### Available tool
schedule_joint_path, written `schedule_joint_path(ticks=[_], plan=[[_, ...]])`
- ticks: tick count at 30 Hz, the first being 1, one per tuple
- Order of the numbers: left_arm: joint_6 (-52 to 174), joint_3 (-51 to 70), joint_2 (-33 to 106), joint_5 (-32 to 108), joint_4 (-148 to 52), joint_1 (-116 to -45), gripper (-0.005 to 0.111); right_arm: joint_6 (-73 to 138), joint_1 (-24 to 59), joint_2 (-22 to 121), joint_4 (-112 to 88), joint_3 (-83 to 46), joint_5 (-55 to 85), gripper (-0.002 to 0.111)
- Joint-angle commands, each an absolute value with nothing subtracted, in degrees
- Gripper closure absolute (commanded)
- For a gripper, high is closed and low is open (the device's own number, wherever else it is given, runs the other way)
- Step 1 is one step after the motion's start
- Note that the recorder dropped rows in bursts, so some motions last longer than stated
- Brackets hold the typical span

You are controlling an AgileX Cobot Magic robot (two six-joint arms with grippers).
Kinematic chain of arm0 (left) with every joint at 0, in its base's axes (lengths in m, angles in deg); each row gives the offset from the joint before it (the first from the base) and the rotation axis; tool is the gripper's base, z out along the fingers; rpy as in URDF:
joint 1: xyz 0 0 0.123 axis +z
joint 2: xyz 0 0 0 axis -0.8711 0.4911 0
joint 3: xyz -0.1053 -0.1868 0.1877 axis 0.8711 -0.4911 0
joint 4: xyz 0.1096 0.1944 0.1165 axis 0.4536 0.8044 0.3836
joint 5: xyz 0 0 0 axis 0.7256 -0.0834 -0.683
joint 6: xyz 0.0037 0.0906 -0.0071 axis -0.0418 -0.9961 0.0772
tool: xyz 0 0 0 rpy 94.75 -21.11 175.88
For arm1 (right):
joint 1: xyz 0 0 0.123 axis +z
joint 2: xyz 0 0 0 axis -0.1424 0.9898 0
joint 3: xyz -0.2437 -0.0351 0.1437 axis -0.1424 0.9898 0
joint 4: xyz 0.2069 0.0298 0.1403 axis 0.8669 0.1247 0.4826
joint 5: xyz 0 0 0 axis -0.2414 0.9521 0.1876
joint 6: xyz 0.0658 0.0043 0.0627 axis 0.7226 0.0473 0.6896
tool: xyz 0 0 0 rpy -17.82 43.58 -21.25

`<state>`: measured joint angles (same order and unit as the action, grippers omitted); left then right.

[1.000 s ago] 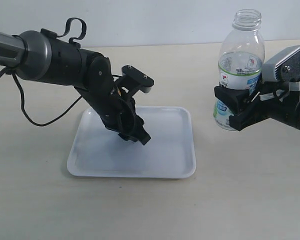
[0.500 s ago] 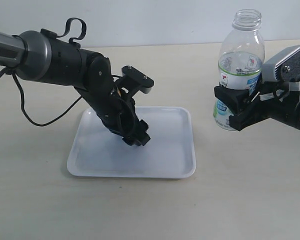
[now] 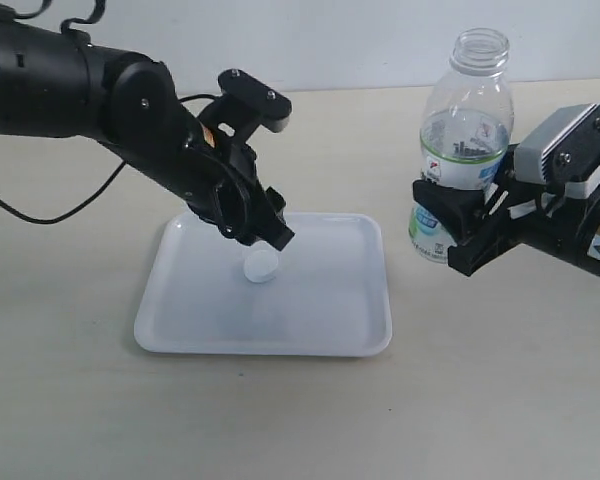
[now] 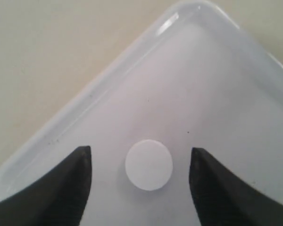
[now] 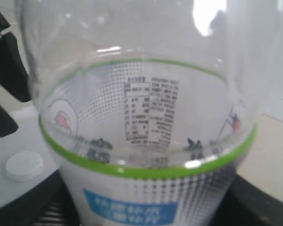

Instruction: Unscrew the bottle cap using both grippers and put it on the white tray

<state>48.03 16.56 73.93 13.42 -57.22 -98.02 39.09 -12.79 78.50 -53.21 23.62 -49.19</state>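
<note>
Bottle cap (image 3: 261, 264): light, rigid; pinch its sides.
Left tool (image 3: 263, 240): gaping, empty, above it on white tray (image 3: 340, 330).
Right tool (image 3: 460, 235): clamps bottle (image 3: 465, 140).

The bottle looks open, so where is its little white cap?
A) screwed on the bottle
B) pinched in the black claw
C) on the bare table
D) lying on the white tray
D: the bottle cap lies on the white tray; the left gripper is open, its jaws apart on either side of the cap.
</note>
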Motion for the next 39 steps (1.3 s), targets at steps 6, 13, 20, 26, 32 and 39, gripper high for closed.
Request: schedule_joint_path(ticks=[6,13,20,26,32,39], plan=[[48.0,8.0,64.1,28.1,-58.8,-98.3,0.049,37.5,-12.8,87.4,-48.5,23.6,-54.8,0.108],[48.7,1.7,58.1,39.1,-58.8,-98.3,0.049,37.5,-12.8,87.4,-51.7,23.6,-54.8,0.108],[48.7,-2.3,53.0,43.8,-58.8,-98.3,0.049,37.5,-12.8,87.4,-51.9,23.6,-54.8,0.105],[48.7,-2.4,51.7,43.7,-58.8,-98.3,0.049,37.6,-12.8,87.4,-51.9,23.6,-54.8,0.073],[48.7,-2.4,51.7,43.5,-58.8,-98.3,0.049,38.6,-12.8,87.4,-51.7,23.6,-54.8,0.036],[48.7,-2.4,51.7,42.1,-58.9,-98.3,0.049,38.6,-12.8,87.4,-52.4,23.6,-54.8,0.025]])
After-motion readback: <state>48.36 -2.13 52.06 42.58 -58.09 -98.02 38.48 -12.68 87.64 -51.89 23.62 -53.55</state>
